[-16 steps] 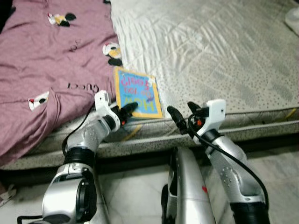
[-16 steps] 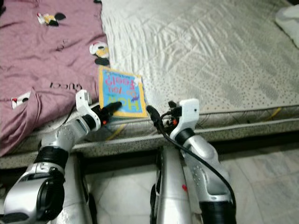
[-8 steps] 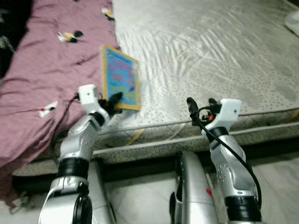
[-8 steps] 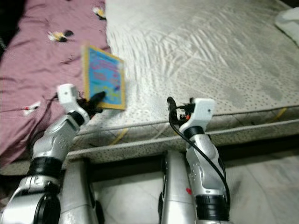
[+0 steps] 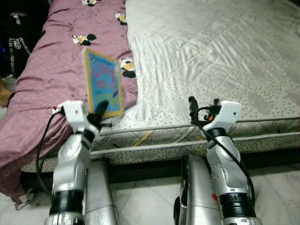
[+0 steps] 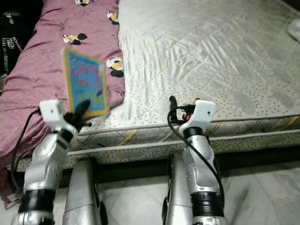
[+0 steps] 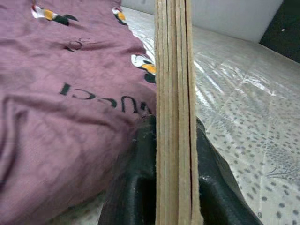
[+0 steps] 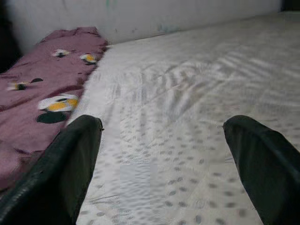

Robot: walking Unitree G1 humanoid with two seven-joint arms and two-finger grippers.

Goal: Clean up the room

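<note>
at left of centre in the left eye frame, left gripper (image 5: pixel 99 111) clamped on the lower edge of a blue picture book (image 5: pixel 102 83) held upright over the maroon blanket (image 5: pixel 51 70), right gripper (image 5: pixel 191 107) at lower centre right, fingers spread apart above the pale mattress (image 5: pixel 211 51)
</note>
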